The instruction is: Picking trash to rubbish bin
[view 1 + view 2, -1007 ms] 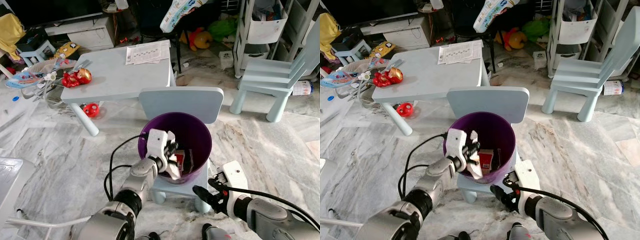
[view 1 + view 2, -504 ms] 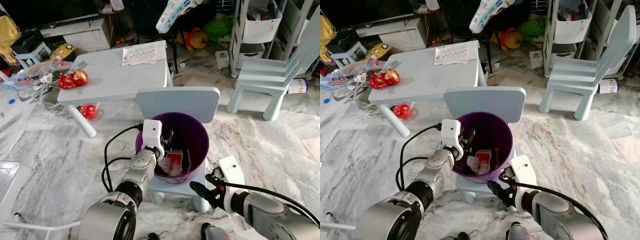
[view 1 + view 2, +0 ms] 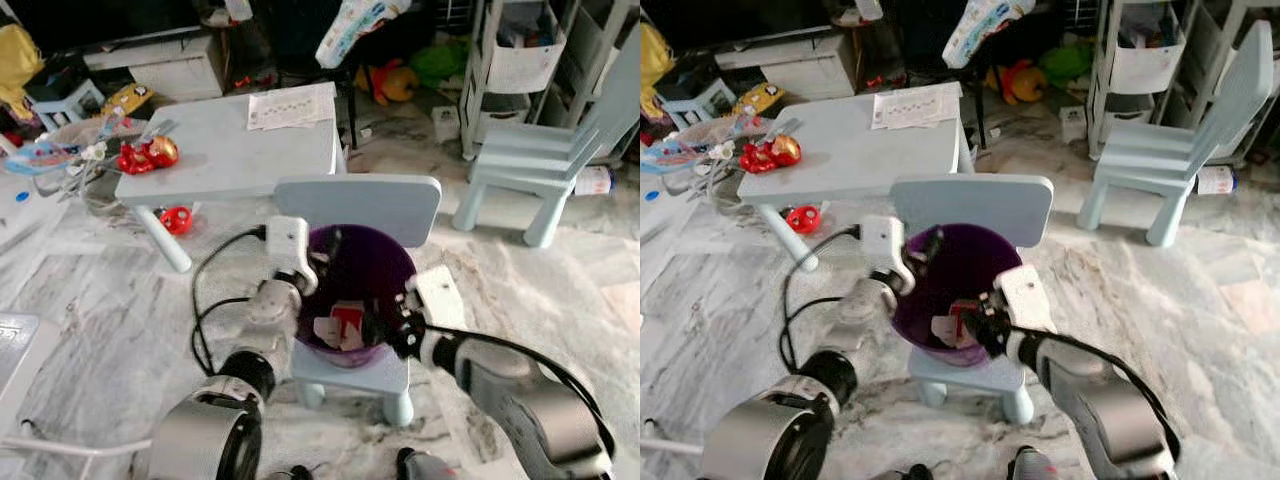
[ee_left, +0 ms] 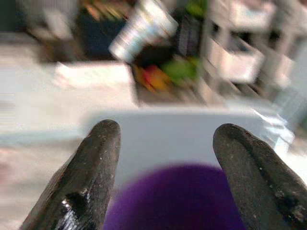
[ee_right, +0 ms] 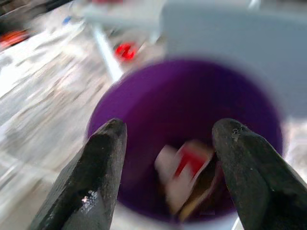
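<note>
From the left eye we look down on a grey-veined marble floor in a cluttered playroom. A purple bin stands on the seat of a small pale-blue chair, its backrest just behind the bin. Inside the bin lies the trash, white scraps and a red-and-white packet; no writing on it can be read. Our left gripper hangs over the bin's left rim, and our right gripper reaches in over the right rim.

Beyond the chair a low pale-blue table carries a printed paper, its text too small to read, and a red toy near its left edge. A red ring lies on the floor under that edge.

From the right eye, a second pale-blue chair stands well apart at the far right, before a white shelf. A yellow and green soft toy lies on the floor at the back.

From the left wrist, blurred, the left gripper's two black fingers stand wide apart, with nothing between them, above the purple rim and facing the chair back.

From the right wrist, also blurred, the right gripper's fingers are likewise spread and empty, looking down into the bin at the red-and-white trash.
</note>
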{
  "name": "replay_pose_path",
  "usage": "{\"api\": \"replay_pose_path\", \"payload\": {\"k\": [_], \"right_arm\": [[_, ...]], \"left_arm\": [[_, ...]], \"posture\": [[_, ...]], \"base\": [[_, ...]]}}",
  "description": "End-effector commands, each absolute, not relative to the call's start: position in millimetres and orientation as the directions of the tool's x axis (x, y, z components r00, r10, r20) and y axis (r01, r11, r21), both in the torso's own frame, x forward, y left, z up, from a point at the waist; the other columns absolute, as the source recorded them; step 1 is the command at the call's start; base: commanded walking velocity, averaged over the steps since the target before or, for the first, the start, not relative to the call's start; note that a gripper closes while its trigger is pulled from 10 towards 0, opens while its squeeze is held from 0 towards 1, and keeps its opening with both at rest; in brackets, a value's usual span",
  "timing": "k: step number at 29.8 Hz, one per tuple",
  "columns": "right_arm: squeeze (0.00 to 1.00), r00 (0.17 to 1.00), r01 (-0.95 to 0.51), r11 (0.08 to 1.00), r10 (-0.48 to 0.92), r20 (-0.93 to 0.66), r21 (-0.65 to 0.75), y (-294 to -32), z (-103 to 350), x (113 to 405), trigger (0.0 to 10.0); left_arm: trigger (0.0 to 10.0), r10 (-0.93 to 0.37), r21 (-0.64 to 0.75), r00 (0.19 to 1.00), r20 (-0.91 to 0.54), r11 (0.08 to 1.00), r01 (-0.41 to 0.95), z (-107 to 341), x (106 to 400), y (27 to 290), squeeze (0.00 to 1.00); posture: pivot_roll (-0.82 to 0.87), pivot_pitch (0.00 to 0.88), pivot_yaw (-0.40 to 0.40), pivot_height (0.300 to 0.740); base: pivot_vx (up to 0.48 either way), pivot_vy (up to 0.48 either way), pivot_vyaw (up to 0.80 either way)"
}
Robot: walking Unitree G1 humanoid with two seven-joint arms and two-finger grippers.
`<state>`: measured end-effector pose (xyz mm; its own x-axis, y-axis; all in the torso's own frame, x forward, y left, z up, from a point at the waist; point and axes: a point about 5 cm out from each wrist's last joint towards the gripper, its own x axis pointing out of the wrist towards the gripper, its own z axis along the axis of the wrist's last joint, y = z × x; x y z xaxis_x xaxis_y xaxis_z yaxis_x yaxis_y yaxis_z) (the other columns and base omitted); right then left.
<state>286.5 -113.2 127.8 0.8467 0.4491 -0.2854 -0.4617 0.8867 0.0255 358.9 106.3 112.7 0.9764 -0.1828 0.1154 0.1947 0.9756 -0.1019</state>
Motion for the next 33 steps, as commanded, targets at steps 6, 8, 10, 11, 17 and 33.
{"api": "replay_pose_path", "payload": {"k": [6, 8, 10, 11, 17, 33], "right_arm": [[0.0, 0.922, -0.375, 0.926, 0.367, -0.125, -0.047, -107, 144, 316, 10.0], [0.0, 0.922, -0.376, 0.925, 0.368, -0.117, -0.055, -106, 144, 317, 10.0], [0.0, 0.918, -0.394, 0.916, 0.388, -0.08, -0.081, -95, 144, 322, 10.0], [0.0, 0.918, -0.394, 0.916, 0.388, -0.08, -0.081, -95, 144, 322, 10.0], [0.0, 0.909, -0.416, 0.907, 0.416, -0.018, -0.072, -80, 151, 333, 10.0], [0.0, 0.911, -0.406, 0.911, 0.41, 0.04, -0.076, -79, 160, 344, 10.0]], "left_arm": [[10.0, -0.09, -0.018, 0.962, 0.256, 0.995, 0.097, 129, 346, 135, 0.0], [10.0, -0.084, -0.015, 0.961, 0.262, 0.996, 0.091, 130, 344, 136, 0.0], [10.0, -0.079, -0.002, 0.957, 0.278, 0.997, 0.083, 133, 333, 141, 0.0], [10.0, -0.079, -0.002, 0.957, 0.278, 0.997, 0.083, 133, 333, 141, 0.0], [10.0, 0.022, -0.024, 0.964, 0.266, 1.0, -0.016, 136, 318, 150, 0.0], [10.0, 0.067, -0.074, 0.97, 0.234, 0.996, -0.051, 143, 318, 143, 0.0]], "posture": [[-0.1, 0.041, 0.07, 0.74], [-0.1, 0.041, 0.07, 0.74], [-0.06, 0.023, 0.053, 0.74], [-0.06, 0.023, 0.053, 0.74], [-0.04, 0.008, 0.035, 0.74], [-0.06, 0.004, 0.016, 0.74]], "base": [[0.0, 0.0, 0.0], [0.0, 0.0, 0.0], [0.0, 0.0, 0.0], [0.0, 0.0, 0.0], [0.0, 0.0, 0.57], [0.0, 0.0, 0.8]]}}
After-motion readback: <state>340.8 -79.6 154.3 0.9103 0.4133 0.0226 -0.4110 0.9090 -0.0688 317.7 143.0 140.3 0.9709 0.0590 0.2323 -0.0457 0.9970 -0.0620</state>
